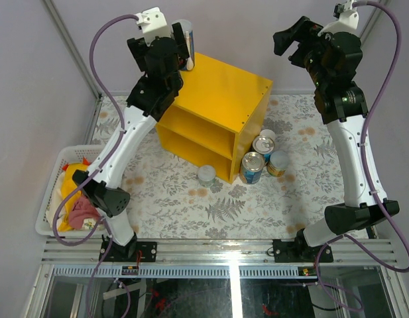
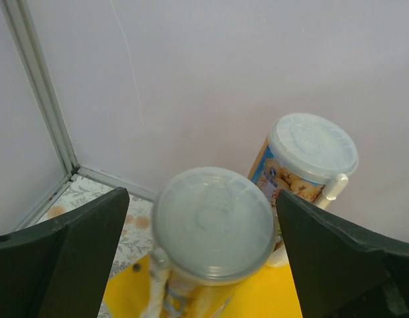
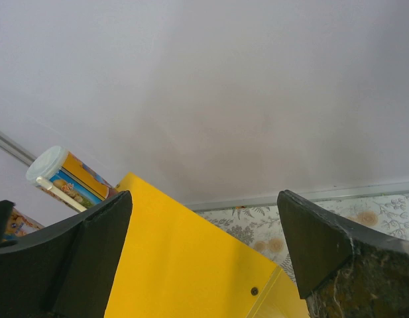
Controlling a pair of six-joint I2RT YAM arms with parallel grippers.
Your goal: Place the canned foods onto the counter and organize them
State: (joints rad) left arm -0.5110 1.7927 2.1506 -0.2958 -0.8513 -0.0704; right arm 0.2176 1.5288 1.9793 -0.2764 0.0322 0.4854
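Big floral desk (image 1: 191,212) with the yellow shelf (image 1: 224,83) sitting toward the back, and a white basket (image 1: 48,192) off at the left edge. Left arm (image 1: 134,126) is reaching up to the shelf's far left corner. Right arm (image 1: 347,132) is parked high on the right, over nothing.

Left jaws stand open either side of a tube (image 2: 214,228) that's upright on the shelf top, with a second tube (image 2: 310,159) just beside it toward the wall. Doesn't look like they're pinching it. Right jaws are wide open and empty.

So I'd call this the tail end of setting a tube down. Five things aren't up there yet: four cans (image 1: 252,167) bunched on the desk by the shelf's right side, and a short can (image 1: 206,174) in front of the lower compartment.

Next move, I reckon: lift the left arm straight up so neither tube gets clipped, then go for that bunch, which the right arm is closer to.
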